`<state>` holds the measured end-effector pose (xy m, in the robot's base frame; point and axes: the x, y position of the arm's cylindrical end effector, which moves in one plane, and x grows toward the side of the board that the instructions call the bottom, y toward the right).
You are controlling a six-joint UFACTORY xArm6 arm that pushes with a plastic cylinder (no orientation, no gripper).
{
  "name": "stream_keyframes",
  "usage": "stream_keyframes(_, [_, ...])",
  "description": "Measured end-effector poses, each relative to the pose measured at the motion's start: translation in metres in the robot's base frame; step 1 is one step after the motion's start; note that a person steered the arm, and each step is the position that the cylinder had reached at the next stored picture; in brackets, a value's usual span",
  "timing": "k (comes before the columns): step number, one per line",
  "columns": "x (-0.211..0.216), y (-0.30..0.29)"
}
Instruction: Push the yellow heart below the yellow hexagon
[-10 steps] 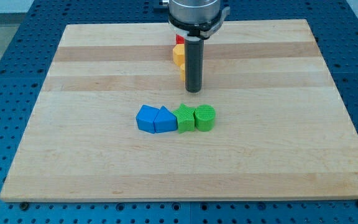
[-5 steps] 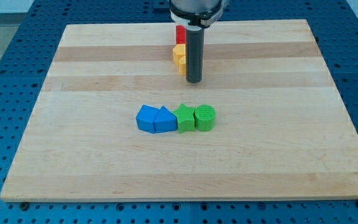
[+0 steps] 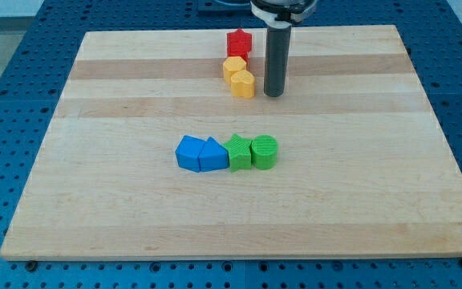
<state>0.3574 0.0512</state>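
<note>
Arm body cut off by view's top; only rod (image 3: 274,60) and lower part of wrist collar show. Red block (image 3: 239,42) shape unclear. Board (image 3: 375,201) fully visible.

**Materials and surface finish**

The board (image 3: 135,201) is pale wood with visible grain bands and a smooth, matt finish. The blocks, e.g. the yellow heart (image 3: 244,83) and green cylinder (image 3: 265,152), look like matt plastic with fine ridges. The rod (image 3: 275,56) is dark, smooth and faintly glossy. The blue base (image 3: 6,120) is perforated.
</note>
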Motion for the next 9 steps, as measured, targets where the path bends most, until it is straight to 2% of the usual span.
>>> stream_keyframes(9, [0.0, -0.028])
